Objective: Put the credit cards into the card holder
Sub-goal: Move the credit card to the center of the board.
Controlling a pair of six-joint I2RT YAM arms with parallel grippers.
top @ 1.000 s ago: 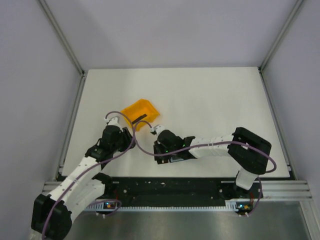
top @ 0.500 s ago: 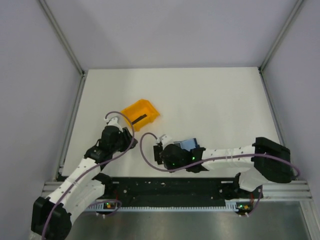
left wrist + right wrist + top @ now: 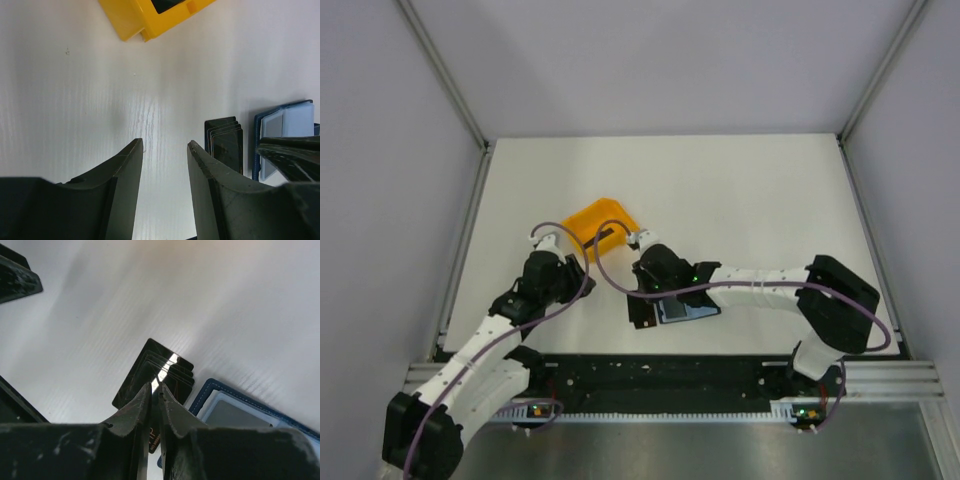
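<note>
Credit cards [image 3: 145, 367]: stacked beside the open card holder [image 3: 235, 412], near edge of table [image 3: 770, 200], seemingly for loading; your right gripper [image 3: 154, 386] nearly closed.

Lighting: even, diffuse, overhead; white table [image 3: 750, 200] bright throughout, side walls [image 3: 380, 200] dimmer.
Shadows: soft, faint, beneath the arms [image 3: 760, 290].
Glare: pale sheen across the table in both wrist views; one sharp white glint on the stacked credit cards [image 3: 150, 372] (right wrist view).
Focus: left gripper [image 3: 165, 144] looms soft and dark up close; overhead view slightly grainy.
</note>
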